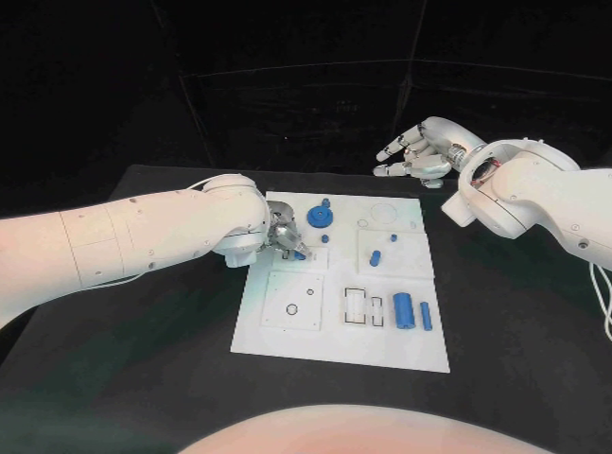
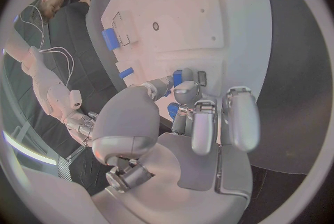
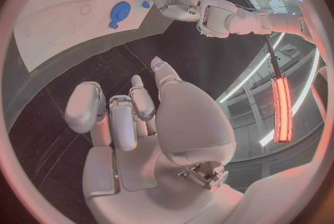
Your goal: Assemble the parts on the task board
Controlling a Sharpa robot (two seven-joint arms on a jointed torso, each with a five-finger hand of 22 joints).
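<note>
the left hand (image 1: 286,235) pinched a small blue piece (image 2: 178,77) over the white board's (image 1: 336,339) left side. the right hand (image 1: 417,151) hovered beyond the far edge, fingers curled on nothing. a tilted piece could jam at its hole or slip free.

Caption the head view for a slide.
Left hand pinches a small blue part over the white task board; right hand waits behind.

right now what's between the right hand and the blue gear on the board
Bare table and bare board with a drawn circle, in the head view, lie between right hand and gear.
</note>
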